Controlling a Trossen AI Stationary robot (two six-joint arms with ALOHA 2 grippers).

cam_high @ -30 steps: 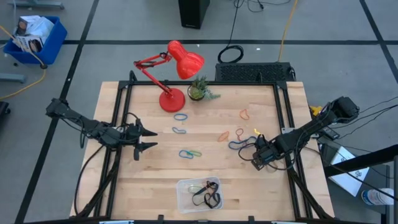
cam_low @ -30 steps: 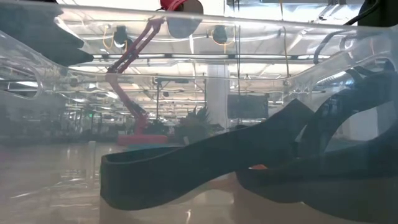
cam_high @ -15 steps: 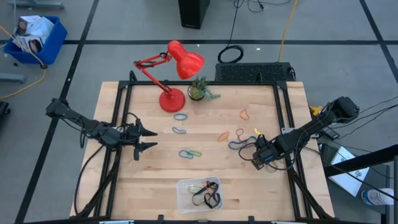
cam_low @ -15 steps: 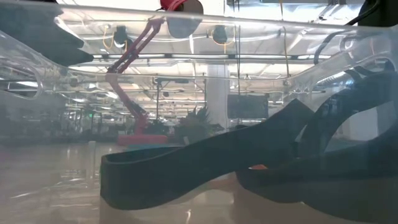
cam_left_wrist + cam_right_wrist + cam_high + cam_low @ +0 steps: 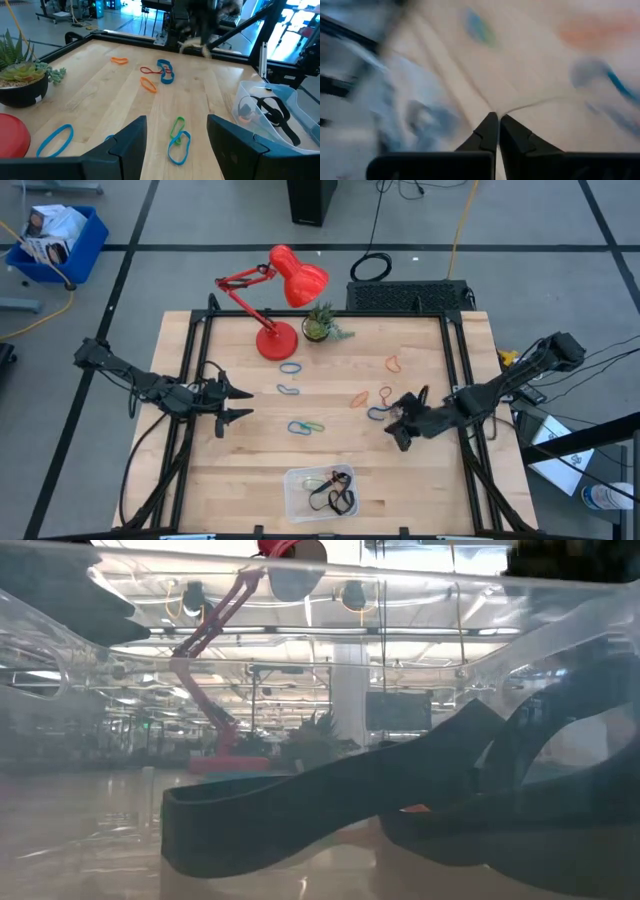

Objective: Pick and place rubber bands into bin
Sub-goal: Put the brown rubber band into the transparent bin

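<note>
Several rubber bands lie loose on the wooden table: blue ones (image 5: pixel 290 367) (image 5: pixel 288 389), a blue and green pair (image 5: pixel 305 426), orange (image 5: pixel 359 397) and red (image 5: pixel 385 393) ones, and a blue one (image 5: pixel 380 413). The clear bin (image 5: pixel 320 492) stands near the front edge with black bands (image 5: pixel 338 498) inside; the low view looks through its wall (image 5: pixel 300 600). My left gripper (image 5: pixel 237 403) hangs open and empty left of the bands. My right gripper (image 5: pixel 397 432) is raised over the table just right of the blue band, its fingers shut (image 5: pixel 497 120) with a thin tan strand at their tips. My right gripper's shut fingertips meet where a thin tan strand (image 5: pixel 530 104) starts, and the strand runs away from them over the wood. The view is blurred by motion. I cannot tell which part of the band they have, or whether it is lifted.
A red desk lamp (image 5: pixel 275 290) and a small potted plant (image 5: pixel 320 326) stand at the table's far side. Black frame rails (image 5: pixel 195 380) (image 5: pixel 462 370) run along the left and right sides. Bare wood lies between the bands and the bin.
My right gripper has moved toward the table's left edge, away from the right rail and toward the blue band, and its wrist has turned. My left arm has kept still.
</note>
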